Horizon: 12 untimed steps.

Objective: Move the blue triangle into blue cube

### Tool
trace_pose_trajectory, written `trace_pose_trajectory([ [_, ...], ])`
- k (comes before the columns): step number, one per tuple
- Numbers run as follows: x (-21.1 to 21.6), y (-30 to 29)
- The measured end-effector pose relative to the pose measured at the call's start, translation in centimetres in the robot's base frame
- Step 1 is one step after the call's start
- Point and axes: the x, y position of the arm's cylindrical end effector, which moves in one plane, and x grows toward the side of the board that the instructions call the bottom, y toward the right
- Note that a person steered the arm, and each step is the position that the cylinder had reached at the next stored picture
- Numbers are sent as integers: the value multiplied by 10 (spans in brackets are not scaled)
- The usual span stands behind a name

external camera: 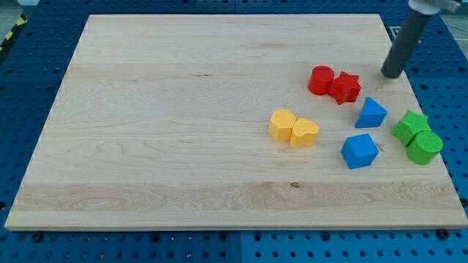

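A pale wooden desk with visible grain fills most of the view. Around it on every side lies a blue perforated base dotted with regular holes. At the view's top left corner runs a strip of yellow-and-black tape. The light is even, with soft shadows.

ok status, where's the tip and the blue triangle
My tip up right of blue triangle, apart. Blue cube just below the triangle, small gap. Nothing between them.
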Motion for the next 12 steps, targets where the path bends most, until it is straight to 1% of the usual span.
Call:
trace_pose_trajectory([
  [1, 21, -11],
  [3, 41, -58],
  [6, 52, -56],
  [9, 67, -24],
  [10, 101, -28],
  [11, 112, -47],
  [12, 100, -62],
])
